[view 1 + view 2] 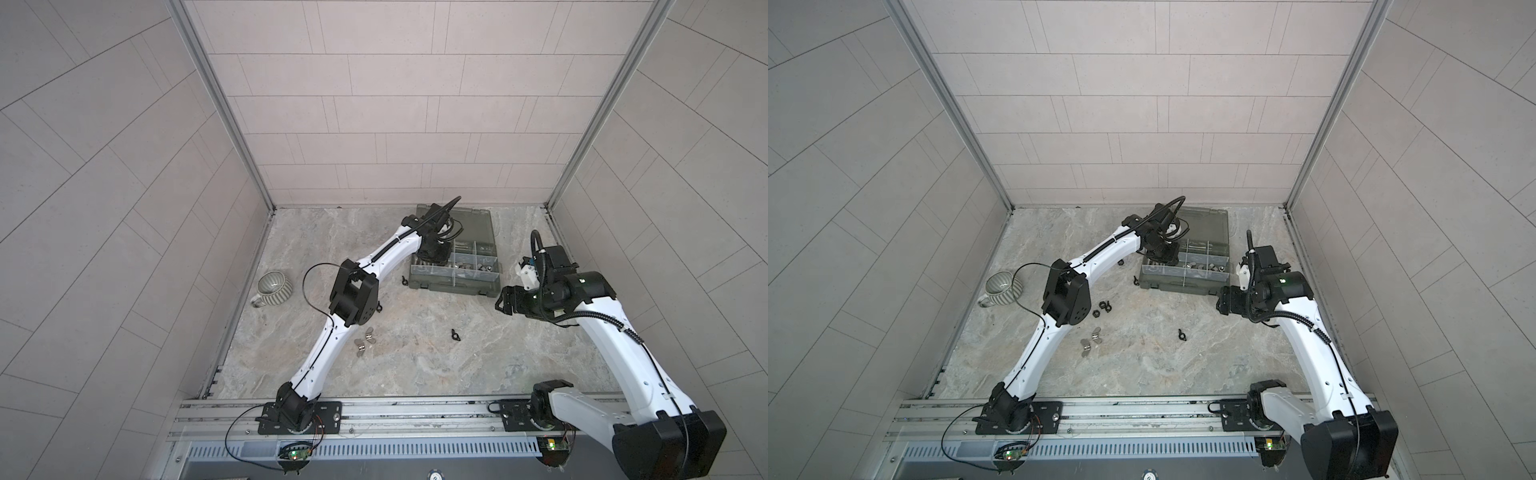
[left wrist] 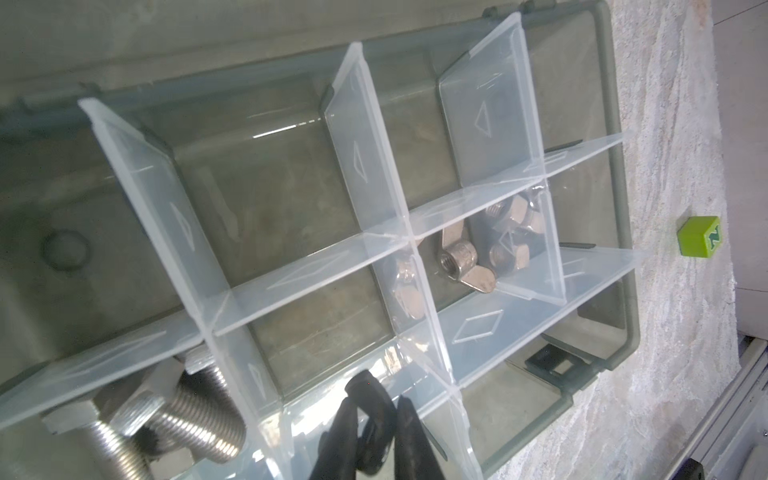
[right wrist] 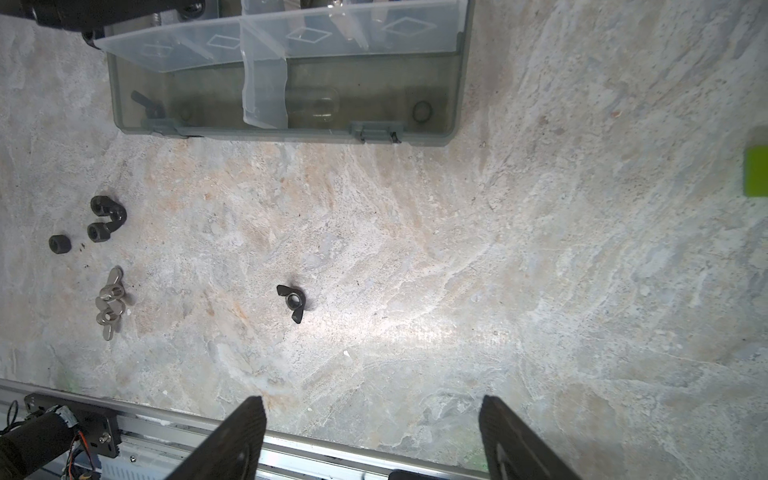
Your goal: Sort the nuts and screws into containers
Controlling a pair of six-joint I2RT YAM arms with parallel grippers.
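Note:
My left gripper is shut on a black wing nut, held over the left end of the smoky grey organizer box. Silver screws lie in a container beside it. A silver wing nut and silver hex nuts lie in other containers. My right gripper hangs open and empty above the table, right of the box. On the table lie a black wing nut, silver wing nuts and black nuts.
A ribbed mug stands by the left wall. Another black wing nut lies at the box's left front corner. A green cube sits right of the box. The arms' metal rail runs along the front edge.

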